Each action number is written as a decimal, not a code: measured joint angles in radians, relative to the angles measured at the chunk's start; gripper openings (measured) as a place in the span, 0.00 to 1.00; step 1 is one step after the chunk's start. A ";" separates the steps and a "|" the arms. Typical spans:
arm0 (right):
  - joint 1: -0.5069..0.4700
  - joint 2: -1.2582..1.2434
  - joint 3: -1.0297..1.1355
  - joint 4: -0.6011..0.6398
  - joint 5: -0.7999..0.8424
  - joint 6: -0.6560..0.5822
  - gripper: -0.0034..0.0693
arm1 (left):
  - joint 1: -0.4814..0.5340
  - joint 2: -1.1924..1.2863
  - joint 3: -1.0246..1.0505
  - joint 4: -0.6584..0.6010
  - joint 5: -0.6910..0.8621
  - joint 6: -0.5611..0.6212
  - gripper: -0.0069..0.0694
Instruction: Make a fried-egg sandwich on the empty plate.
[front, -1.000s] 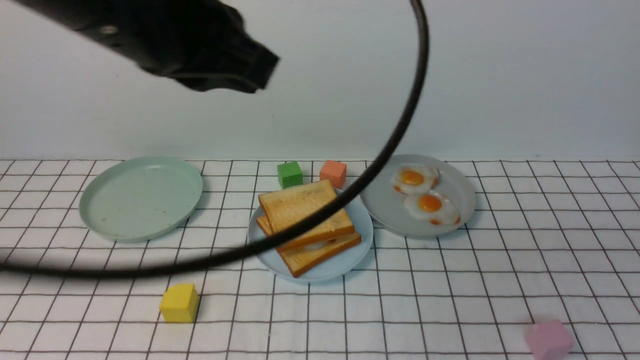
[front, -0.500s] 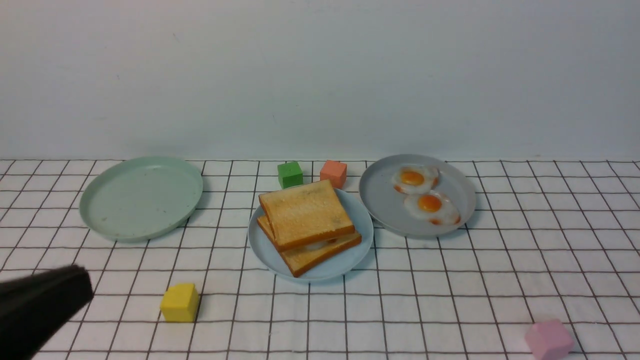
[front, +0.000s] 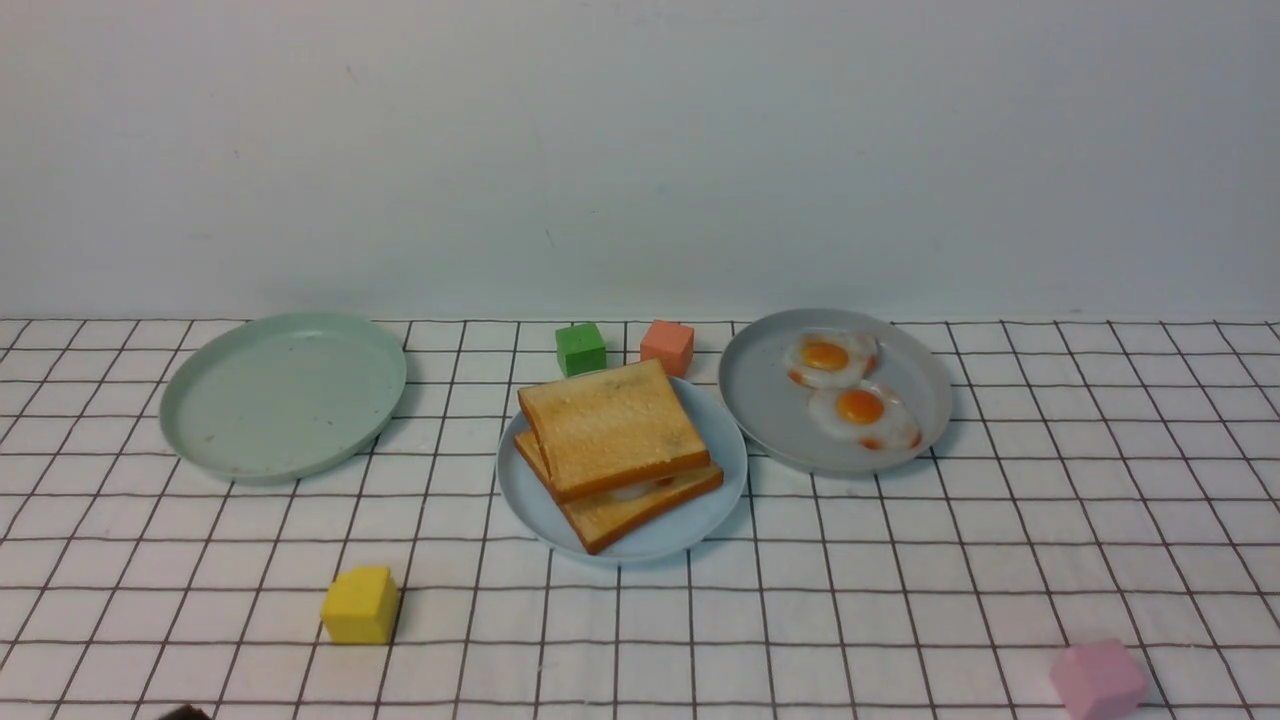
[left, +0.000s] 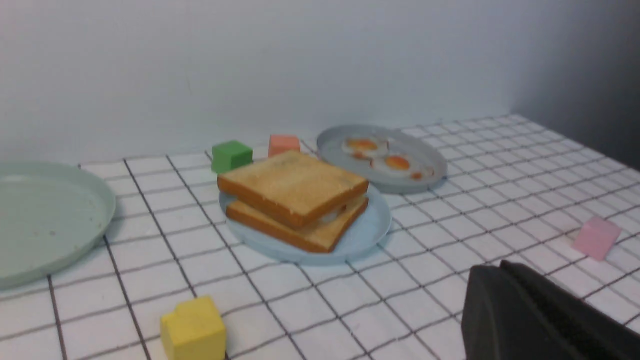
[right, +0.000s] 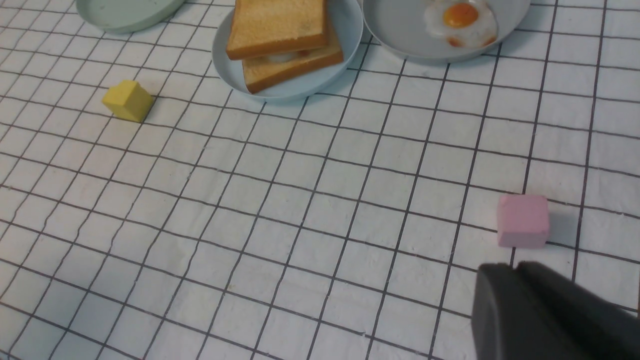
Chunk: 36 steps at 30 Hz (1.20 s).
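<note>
- Both claws sit drawn back from the work and grasp nothing: the left gripper (left: 505, 272) shows its dark fingers pressed together, clenched on air, and the right gripper (right: 517, 272) looks closed or very nearly so, with only a thin seam between its fingers.
- Neither claw appears in the front view beyond a dark sliver at the lower edge, which suits arms parked clear of a finished stack.
- At the centre lies the fried-egg sandwich (front: 615, 450), two square golden-brown toast slices with darker crusts and a white egg edge peeping out between them; the upper slice sits slightly askew on the lower one.
- It rests on the round light blue shallow plastic plate (front: 720, 475), so I judge the task essentially complete.
- Just right of the blue plate, nearly touching it, a round grey plate (front: 760, 400) holds two loose fried eggs (front: 845, 385), spare stock for the filling.
- Well left of the blue plate lies a round pale green plate (front: 285, 395), bare.
- Just behind the blue plate stand a small green cube (front: 580, 348) and a small orange cube (front: 667, 345); a yellow cube (front: 359, 605) sits in front and left of it, and a pink cube (front: 1097, 680) far in front and right. These seem mere distractors.
</note>
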 joint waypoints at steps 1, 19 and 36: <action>0.000 0.000 0.000 0.000 0.000 0.000 0.13 | 0.000 0.000 0.020 0.000 0.001 0.000 0.07; -0.303 -0.308 0.487 -0.014 -0.456 -0.181 0.03 | 0.000 0.000 0.058 0.000 0.149 0.000 0.07; -0.354 -0.460 0.814 0.033 -0.647 -0.156 0.03 | 0.000 -0.002 0.060 0.000 0.169 0.000 0.07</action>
